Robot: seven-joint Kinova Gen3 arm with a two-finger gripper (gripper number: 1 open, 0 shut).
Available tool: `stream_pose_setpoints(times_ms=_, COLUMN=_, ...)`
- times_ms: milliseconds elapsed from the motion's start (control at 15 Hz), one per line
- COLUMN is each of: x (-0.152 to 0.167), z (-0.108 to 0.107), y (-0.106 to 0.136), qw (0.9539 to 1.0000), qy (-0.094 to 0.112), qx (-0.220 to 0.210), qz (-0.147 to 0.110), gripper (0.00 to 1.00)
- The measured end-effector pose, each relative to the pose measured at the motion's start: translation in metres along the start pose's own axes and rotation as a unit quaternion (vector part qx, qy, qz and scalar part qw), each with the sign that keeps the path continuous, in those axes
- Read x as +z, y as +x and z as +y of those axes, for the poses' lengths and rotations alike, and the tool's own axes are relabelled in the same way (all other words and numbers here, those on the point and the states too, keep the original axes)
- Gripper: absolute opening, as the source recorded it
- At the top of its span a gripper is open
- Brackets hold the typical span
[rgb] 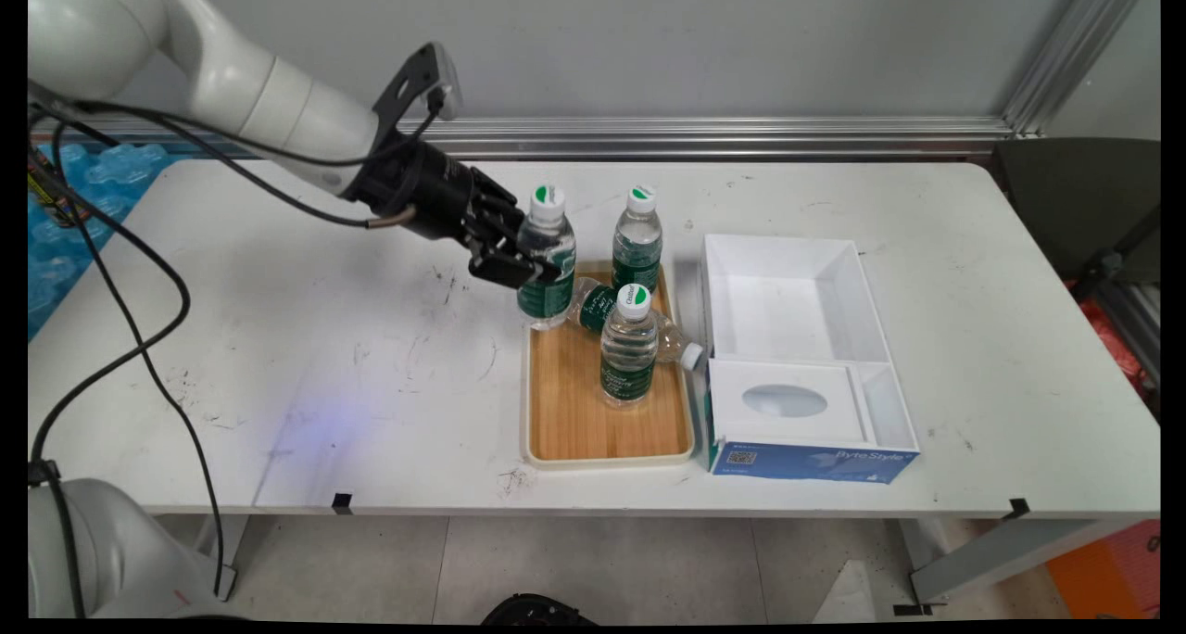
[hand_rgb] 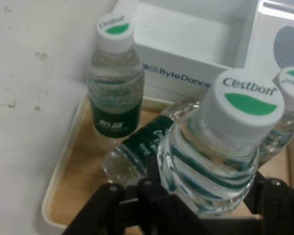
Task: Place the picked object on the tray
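While gripping: the hand (rgb: 526,256) is reaching in from the left and is closing its two fingers on the body of the held bottle (rgb: 546,259), one finger on each side, as both views are showing
Hand: its black fingers (hand_rgb: 112,205) are pressing against the clear ribbed plastic just under the shoulder; the jaws are clamped on that bottle, not loose around it
Held bottle: it is standing upright at the far left corner of the tray (rgb: 565,412); it is wearing a white cap with a green patch and a green label; whether its base is touching the tray or hanging just above it I cannot tell
Far bottle: the far bottle (rgb: 637,241) is standing upright at the tray's far edge, just to the right of the held one
Near bottle: the near bottle (rgb: 629,347) is standing upright near the tray's middle
Lying bottle: the lying bottle (rgb: 598,306) is lying on its side between the standing ones, its cap pointing toward the box (rgb: 797,291)
Box: white and open, with a blue front, it is sitting just beside the tray's right edge; a lidded part with an oval opening is filling its near end
Table: the table (rgb: 306,356) is carrying the tray and the box; its white top is showing scuff marks
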Motion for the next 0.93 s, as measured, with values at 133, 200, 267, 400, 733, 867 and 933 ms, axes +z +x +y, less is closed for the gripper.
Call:
stream_pose_setpoints(times_ms=133, x=0.008, z=-0.001, y=-0.011, qw=1.0000, qy=-0.005, qx=0.001, qz=0.005, gripper=0.00)
stream_pose_setpoints(times_ms=200, x=0.011, z=0.000, y=-0.015, qw=0.9999, qy=-0.007, qx=0.001, qz=0.008, gripper=0.00)
stream_pose_setpoints(times_ms=267, x=0.015, z=0.000, y=-0.019, qw=0.9999, qy=-0.010, qx=0.001, qz=0.011, gripper=0.00)
stream_pose_setpoints(times_ms=400, x=0.022, z=0.002, y=-0.026, qw=0.9998, qy=-0.014, qx=0.001, qz=0.016, gripper=0.00)
stream_pose_setpoints(times_ms=733, x=0.036, z=0.004, y=-0.038, qw=0.9995, qy=-0.017, qx=0.000, qz=0.026, gripper=0.00)
stream_pose_setpoints(times_ms=867, x=0.042, z=0.005, y=-0.043, qw=0.9994, qy=-0.018, qx=-0.001, qz=0.030, gripper=0.00)
stream_pose_setpoints(times_ms=933, x=0.043, z=0.005, y=-0.044, qw=0.9994, qy=-0.018, qx=-0.001, qz=0.031, gripper=0.00)
